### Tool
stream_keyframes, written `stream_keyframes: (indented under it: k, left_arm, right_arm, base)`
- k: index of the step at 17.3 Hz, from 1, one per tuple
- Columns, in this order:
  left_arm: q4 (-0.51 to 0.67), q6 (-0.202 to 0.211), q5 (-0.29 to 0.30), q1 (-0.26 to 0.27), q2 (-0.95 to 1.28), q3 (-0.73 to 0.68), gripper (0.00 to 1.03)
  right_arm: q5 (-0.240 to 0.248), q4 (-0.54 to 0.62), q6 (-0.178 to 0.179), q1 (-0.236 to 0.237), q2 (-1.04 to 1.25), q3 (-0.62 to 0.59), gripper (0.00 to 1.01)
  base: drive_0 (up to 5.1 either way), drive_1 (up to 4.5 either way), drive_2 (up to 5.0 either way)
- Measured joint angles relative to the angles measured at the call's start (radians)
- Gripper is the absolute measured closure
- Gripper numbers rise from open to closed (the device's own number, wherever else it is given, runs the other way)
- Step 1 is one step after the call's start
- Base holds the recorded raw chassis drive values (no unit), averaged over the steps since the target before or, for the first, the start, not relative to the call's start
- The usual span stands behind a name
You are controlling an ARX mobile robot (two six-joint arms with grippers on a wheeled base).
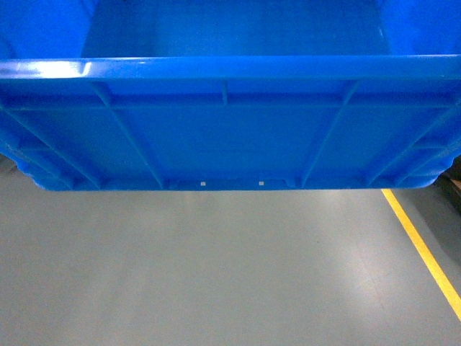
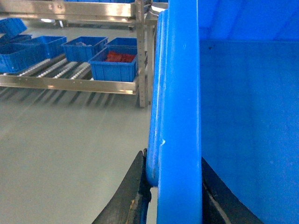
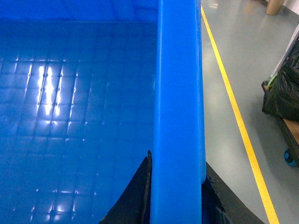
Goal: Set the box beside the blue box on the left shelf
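**A:** How far along is this?

**B:** Midway, I judge. The box (image 1: 230,122) is lifted off the grey floor (image 1: 216,274) and carried between both arms. The left gripper (image 2: 175,200) pinches the crate's left rim, one dark finger (image 2: 133,196) outside the wall and the other inside, closed tight on the plastic. The right gripper (image 3: 176,200) does the same on the opposite rim, one finger (image 3: 135,196) inside and its partner outside.

**B:** What is left is the approach and the set-down. The left shelf (image 2: 70,84) stands well apart, beyond the left fingers and off to their outer side, so the crate has yet to reach the rollers.

**A:** And the count?

**B:** One carried crate, empty as far as its smooth inside shows. Two grippers. On the roller shelf I count about five smaller blue bins (image 2: 84,46); the nearest bin (image 2: 113,65) holds something red. One yellow floor line (image 3: 233,112) runs outside the right fingers, and beyond it sits a dark bagged load on a wheeled cart (image 3: 282,98).

**A:** Which one is the target?

**B:** I cannot tell from here.
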Motion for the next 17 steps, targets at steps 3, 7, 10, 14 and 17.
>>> stream_keyframes:
  k: [3, 7, 10, 14, 17]
  left_arm:
    - [-0.002, 0.0, 0.0, 0.0, 0.0, 0.0, 0.85]
    - [-0.001, 0.001, 0.001, 0.0, 0.0, 0.0, 0.85]
    - [0.0, 0.0, 0.0, 0.0, 0.0, 0.0, 0.85]
    - [0.004, 0.001, 0.002, 0.0, 0.0, 0.0, 0.85]
    - [-0.001, 0.001, 0.0, 0.0, 0.0, 0.0, 0.85]
  right_arm:
    - [0.0, -0.005, 0.0, 0.0, 0.0, 0.0, 0.81]
    - [0.0, -0.006, 0.0, 0.0, 0.0, 0.0, 0.81]
    - [0.0, -0.002, 0.0, 0.0, 0.0, 0.0, 0.81]
    - [0.0, -0.002, 0.0, 0.0, 0.0, 0.0, 0.81]
    - [0.0, -0.008, 0.001, 0.0, 0.0, 0.0, 0.81]
  base:
    - [0.0, 4.05, -4.1]
    - [0.0, 4.05, -4.1]
    - [-0.1, 3.97, -4.1]
    - [-0.1, 3.98, -4.1]
    - [0.0, 4.02, -4.1]
